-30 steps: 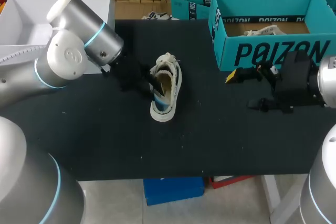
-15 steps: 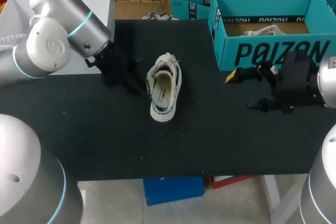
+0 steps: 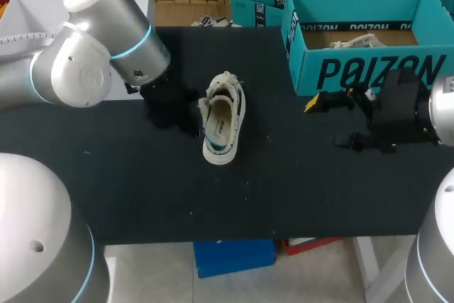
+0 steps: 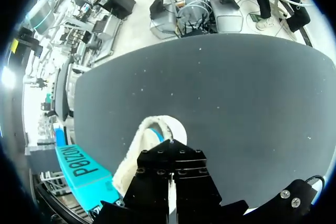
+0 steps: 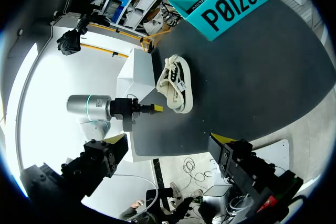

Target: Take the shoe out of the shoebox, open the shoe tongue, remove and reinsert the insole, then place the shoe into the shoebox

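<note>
A white sneaker [image 3: 222, 115] lies on the black table [image 3: 298, 182], laces toward the back, with its tan insole [image 3: 220, 124] showing inside. My left gripper [image 3: 193, 114] is shut just at the shoe's left side. In the left wrist view its black fingers [image 4: 157, 174] meet at the shoe's white padded rim [image 4: 137, 148]; whether they pinch it I cannot tell. The teal shoebox [image 3: 369, 69] stands at the back right. My right gripper [image 3: 339, 122] hangs open in front of it, holding nothing. From the right wrist view [image 5: 170, 153] the shoe [image 5: 176, 85] lies far ahead.
A white open box [image 3: 42, 19] sits at the back left behind my left arm. A second teal box [image 3: 259, 1] stands behind the shoebox. The shoebox holds the other white shoe.
My left gripper drew out of the shoe's opening to the left, then came back beside the shoe and closed its fingers. The right arm has not moved.
</note>
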`<state>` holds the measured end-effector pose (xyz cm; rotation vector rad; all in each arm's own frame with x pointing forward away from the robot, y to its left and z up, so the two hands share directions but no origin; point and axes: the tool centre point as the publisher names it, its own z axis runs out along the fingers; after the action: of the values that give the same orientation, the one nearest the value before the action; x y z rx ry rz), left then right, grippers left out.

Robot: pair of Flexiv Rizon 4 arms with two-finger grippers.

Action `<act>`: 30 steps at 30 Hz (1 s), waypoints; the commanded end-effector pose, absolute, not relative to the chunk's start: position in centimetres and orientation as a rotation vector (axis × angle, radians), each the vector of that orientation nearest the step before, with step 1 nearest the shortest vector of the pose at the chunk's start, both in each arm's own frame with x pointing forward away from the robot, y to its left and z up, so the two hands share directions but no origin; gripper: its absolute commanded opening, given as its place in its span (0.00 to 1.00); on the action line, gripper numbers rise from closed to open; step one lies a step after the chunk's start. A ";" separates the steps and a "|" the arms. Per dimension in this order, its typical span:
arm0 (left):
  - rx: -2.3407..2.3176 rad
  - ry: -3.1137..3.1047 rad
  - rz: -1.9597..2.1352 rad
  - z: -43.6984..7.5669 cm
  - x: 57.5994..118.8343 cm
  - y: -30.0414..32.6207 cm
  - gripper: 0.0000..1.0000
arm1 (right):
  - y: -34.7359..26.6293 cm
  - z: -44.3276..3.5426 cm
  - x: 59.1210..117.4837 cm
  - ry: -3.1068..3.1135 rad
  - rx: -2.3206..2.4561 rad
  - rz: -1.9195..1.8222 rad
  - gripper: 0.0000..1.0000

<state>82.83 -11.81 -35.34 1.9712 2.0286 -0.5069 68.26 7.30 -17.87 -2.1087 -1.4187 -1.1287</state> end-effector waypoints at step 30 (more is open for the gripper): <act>1.978 2.041 -0.602 -36.8 83.7 -12.3 0.00 | 7.3 -17.8 68.2 -1.419 -2.108 -1.129 1.00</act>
<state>84.06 -13.30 -37.79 1.9817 2.0491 -0.6128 68.26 7.30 -17.87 -2.1087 -1.4186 -1.1286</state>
